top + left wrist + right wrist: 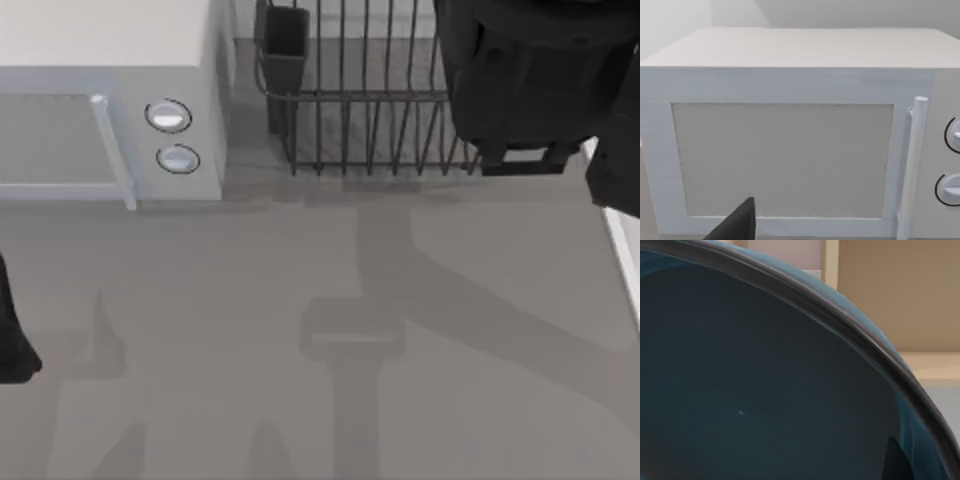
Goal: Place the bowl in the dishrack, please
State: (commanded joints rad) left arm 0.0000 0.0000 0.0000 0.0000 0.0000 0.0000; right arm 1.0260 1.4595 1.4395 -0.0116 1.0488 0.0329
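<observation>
The bowl (765, 390) is dark blue with a dark rim and sits very close in the right wrist view, tilted, with my right gripper shut on it; one fingertip (896, 462) shows dark against its inside. In the top view my right arm (530, 80) hangs over the right part of the dishrack (360, 130), a dark grey wire basket at the back of the table, and hides the bowl. The rack's dark cutlery cup (285, 45) stands at its left corner. My left gripper (12, 345) is parked at the table's left edge.
A white microwave (110, 100) with two round knobs (168, 116) and a closed door stands at the back left, right beside the rack. In the left wrist view its door (785, 160) and handle (912, 165) face the camera. Bare grey tabletop (330, 330) lies in front.
</observation>
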